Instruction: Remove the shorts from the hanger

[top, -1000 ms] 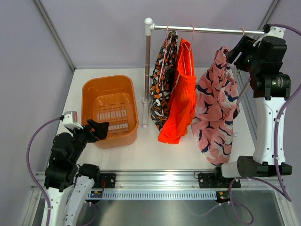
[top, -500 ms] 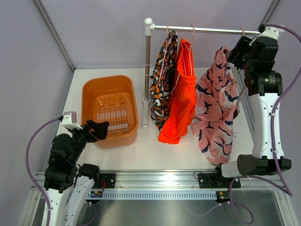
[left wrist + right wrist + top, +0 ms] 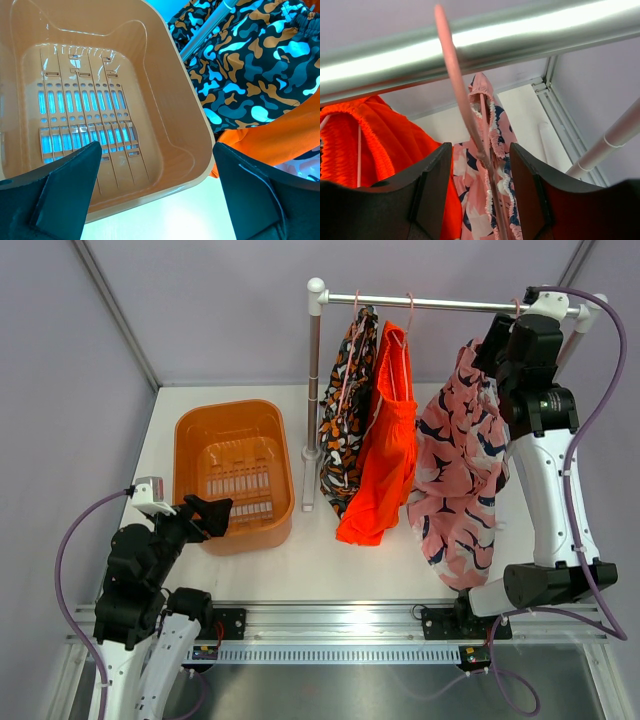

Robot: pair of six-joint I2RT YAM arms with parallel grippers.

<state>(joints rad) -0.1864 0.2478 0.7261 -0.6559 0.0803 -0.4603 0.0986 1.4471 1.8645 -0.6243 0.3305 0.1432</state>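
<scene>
Right gripper (image 3: pixel 481 150) is up at the rail (image 3: pixel 440 303), far right. Its jaws are part-open and straddle the neck of the pink hanger (image 3: pixel 451 70), with a gap on either side, so nothing is clamped yet. My read: the hanger is the stiff part, so pinching it steadies things, or lets the hook lift off, while the fabric comes free.

Pink shorts (image 3: pixel 460 470) hang from that hanger, rightmost of three. Orange shorts (image 3: pixel 385 460) are in the middle, black patterned shorts (image 3: pixel 345 430) on the left by the rack post (image 3: pixel 314 390).

All three have their long axis vertical, waistband up at the hanger, leg hems down near the table (image 3: pixel 320 560). Can't tell if they touch it.

Left gripper (image 3: pixel 156 147) is wide open and empty over the near rim of the orange basket (image 3: pixel 185 470), well apart from the rack. Idle; the basket is probably the drop spot.
</scene>
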